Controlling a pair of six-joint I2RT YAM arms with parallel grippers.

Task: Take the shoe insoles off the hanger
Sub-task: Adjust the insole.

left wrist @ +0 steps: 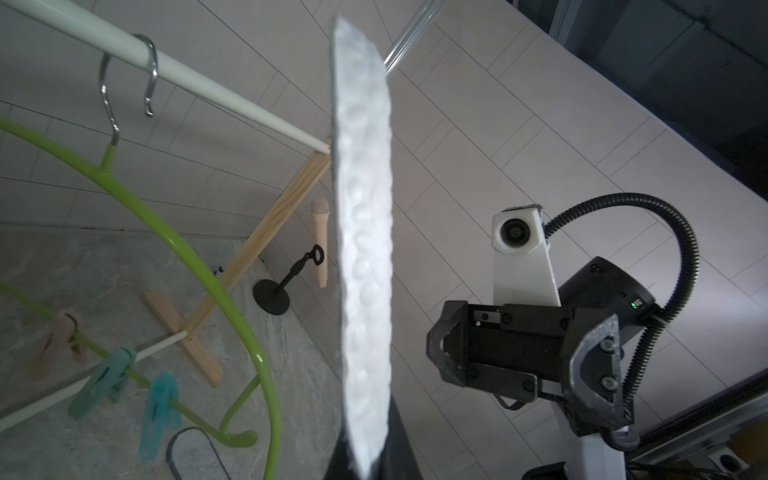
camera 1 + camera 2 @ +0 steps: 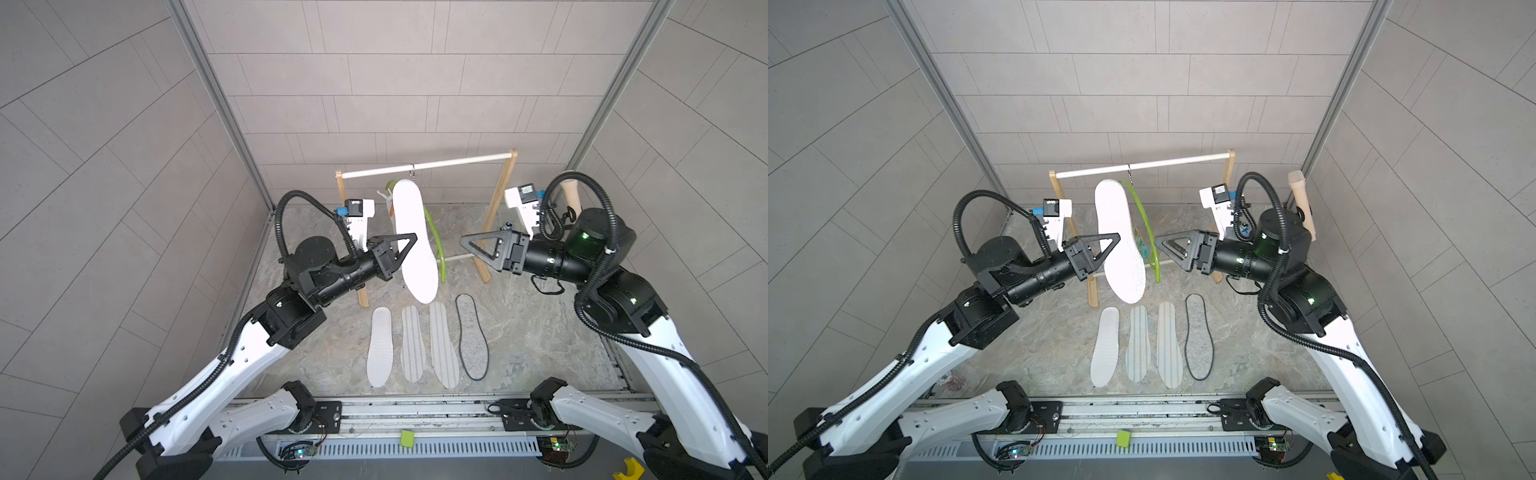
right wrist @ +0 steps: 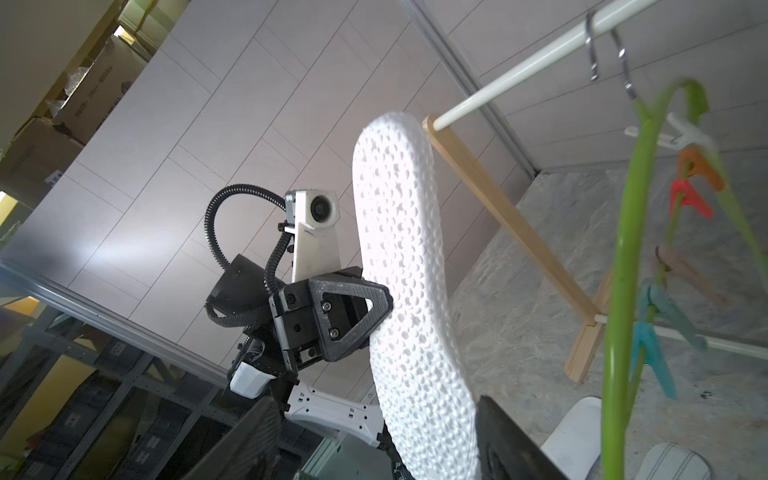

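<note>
The held insole (image 2: 411, 208) is white, with small bumps and dimples all over its face. It stands on edge, nearly upright, at the centre of both top views. The left gripper (image 2: 410, 238) pinches it partway along one long edge, its jaws pressed together on the sheet. In the right wrist view we see a clear gap between this insole and the lime-green hanger (image 1: 106, 172). The hanger hangs by its metal hook from the white rod (image 2: 428, 165) of the wooden rack (image 2: 496, 208), with coloured clothespins (image 1: 160, 411) along its lower bar.

The right gripper (image 2: 463, 242) points in from the right of the frame with its jaws spread. It is near the insole but not touching it.

Lower in the frame, four insoles lie side by side on the bench (image 2: 540, 332). They are the white dotted insole (image 2: 380, 349), two striped insoles (image 2: 412, 345) and the grey felt insole (image 2: 471, 336) with its black edge.

We see bare marbled bench to the right of the grey one as far as the right arm, and a narrower strip to the left of the dotted one. The metal rail closes the bench along the lower edge, just below the row.
</note>
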